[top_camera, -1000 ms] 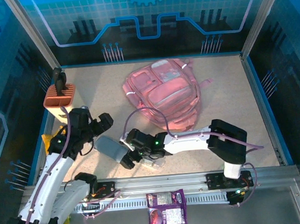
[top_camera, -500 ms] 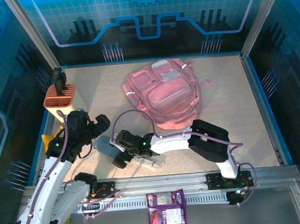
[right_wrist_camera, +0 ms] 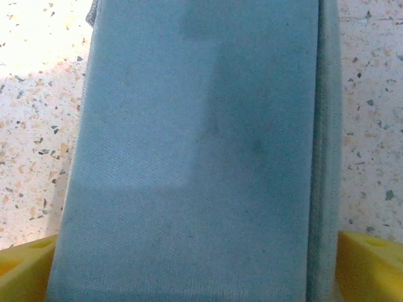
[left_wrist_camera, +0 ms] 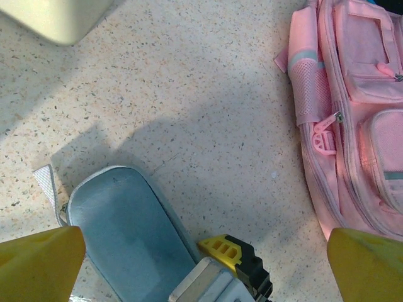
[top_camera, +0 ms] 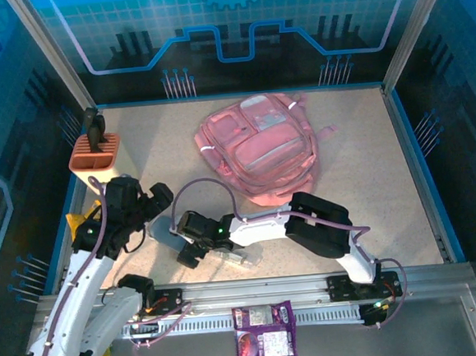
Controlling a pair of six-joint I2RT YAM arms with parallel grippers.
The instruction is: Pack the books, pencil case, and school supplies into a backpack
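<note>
The grey-blue pencil case (top_camera: 161, 232) lies flat on the table at front left. My right gripper (top_camera: 183, 241) is open and low over it, and the pencil case (right_wrist_camera: 201, 157) runs between its yellow fingertips (right_wrist_camera: 25, 272), one on each long side. My left gripper (top_camera: 156, 207) hangs open just behind and left of the pencil case (left_wrist_camera: 126, 233), with nothing between its fingers (left_wrist_camera: 38, 267). The pink backpack (top_camera: 260, 147) lies at the table's middle back, and its side pocket (left_wrist_camera: 359, 94) shows on the left. A small clear, silvery school supply (top_camera: 238, 259) rests under the right forearm. The books are out of view.
A beige, orange-topped block (top_camera: 94, 153) stands at the far left, its corner (left_wrist_camera: 56, 19) close to the left gripper. Purple snack packets (top_camera: 264, 331) lie on the front rail. Something yellow (top_camera: 80, 223) sits by the left wall. Blue-edged walls ring the table.
My right gripper has slid left along the front of the table, from the pencil case's right end to over its middle. The left gripper has drawn back slightly and stays open.
</note>
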